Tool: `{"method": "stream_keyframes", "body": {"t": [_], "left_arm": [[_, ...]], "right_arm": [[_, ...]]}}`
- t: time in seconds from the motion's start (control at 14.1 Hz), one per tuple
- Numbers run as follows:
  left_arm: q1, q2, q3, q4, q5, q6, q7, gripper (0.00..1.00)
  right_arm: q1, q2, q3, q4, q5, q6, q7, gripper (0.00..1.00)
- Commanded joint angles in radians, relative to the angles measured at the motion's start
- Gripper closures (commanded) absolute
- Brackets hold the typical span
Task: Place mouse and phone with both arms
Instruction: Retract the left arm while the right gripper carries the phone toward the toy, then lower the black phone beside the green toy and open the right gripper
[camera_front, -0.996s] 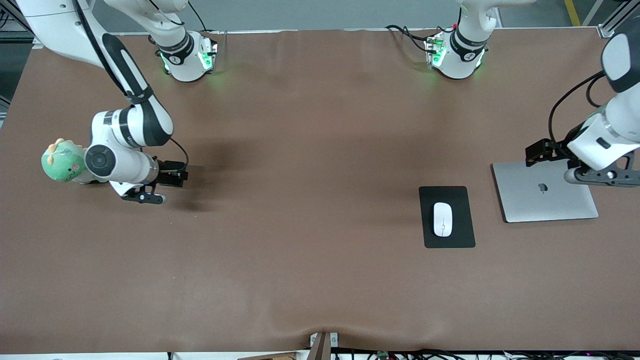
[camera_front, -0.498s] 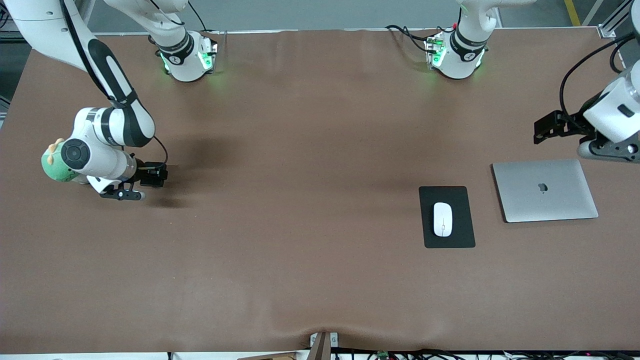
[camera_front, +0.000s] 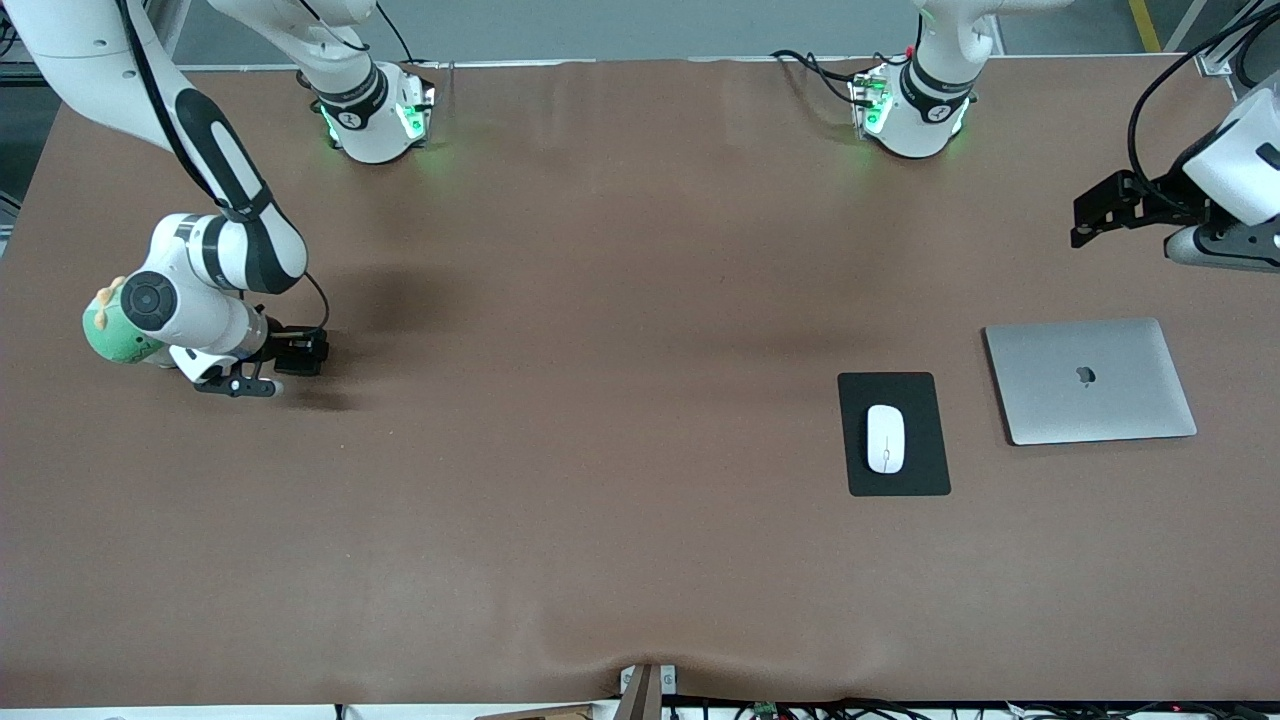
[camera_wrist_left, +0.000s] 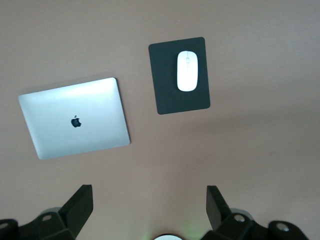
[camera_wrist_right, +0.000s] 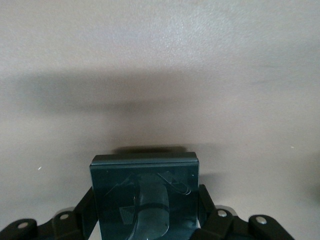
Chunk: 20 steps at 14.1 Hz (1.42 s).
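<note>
The white mouse (camera_front: 885, 438) lies on a black mouse pad (camera_front: 922, 472) toward the left arm's end of the table; both also show in the left wrist view, the mouse (camera_wrist_left: 187, 71) on the pad (camera_wrist_left: 169, 97). My left gripper (camera_front: 1222, 248) is open and empty (camera_wrist_left: 148, 200), up in the air over bare table beside the laptop. My right gripper (camera_front: 238, 386) is shut (camera_wrist_right: 145, 202) on the black phone (camera_wrist_right: 145, 185) and holds it low over the table beside a green plush toy. The phone is hidden in the front view.
A closed silver laptop (camera_front: 1090, 380) lies beside the mouse pad, toward the left arm's end; it also shows in the left wrist view (camera_wrist_left: 75, 120). A green plush toy (camera_front: 108, 335) sits at the right arm's end, partly covered by the right wrist. Brown cloth covers the table.
My left gripper has risen off the laptop's edge and pulled back toward the robots' bases. My right gripper has moved with the phone toward the plush toy, slowing in the last half second.
</note>
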<state>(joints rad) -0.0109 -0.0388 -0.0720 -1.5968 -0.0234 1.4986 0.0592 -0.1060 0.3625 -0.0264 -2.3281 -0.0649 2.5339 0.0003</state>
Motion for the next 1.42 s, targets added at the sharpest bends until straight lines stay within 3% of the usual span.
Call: {"method": "stream_keyframes", "body": {"t": [0.0,0.36,0.43,0.5,0.93,1.35], "left_arm": [[-0.001,-0.018,0.0,-0.031,-0.021,0.025,-0.021,0.0],[0.0,0.0,0.001,-0.022,-0.009,0.026,-0.032,0.0],[0.003,0.003,0.001,-0.022,-0.006,0.025,-0.03,0.0],[0.005,0.007,0.001,-0.019,-0.006,0.031,-0.033,0.0],[0.006,0.022,-0.011,0.001,0.062,0.034,-0.016,0.0],[0.011,0.023,-0.003,0.014,0.043,0.037,-0.03,0.0]], "right_arm": [[-0.012,0.001,0.005,-0.019,-0.021,0.028,-0.011,1.0],[-0.03,0.01,-0.006,-0.016,-0.02,0.029,-0.082,1.0],[-0.031,0.013,-0.006,-0.013,-0.021,0.028,-0.082,0.65],[-0.031,0.013,-0.006,-0.011,-0.02,0.023,-0.077,0.01],[-0.011,-0.013,-0.001,0.062,-0.016,-0.093,-0.078,0.0],[0.011,-0.005,-0.001,0.292,-0.021,-0.363,-0.082,0.0]]}}
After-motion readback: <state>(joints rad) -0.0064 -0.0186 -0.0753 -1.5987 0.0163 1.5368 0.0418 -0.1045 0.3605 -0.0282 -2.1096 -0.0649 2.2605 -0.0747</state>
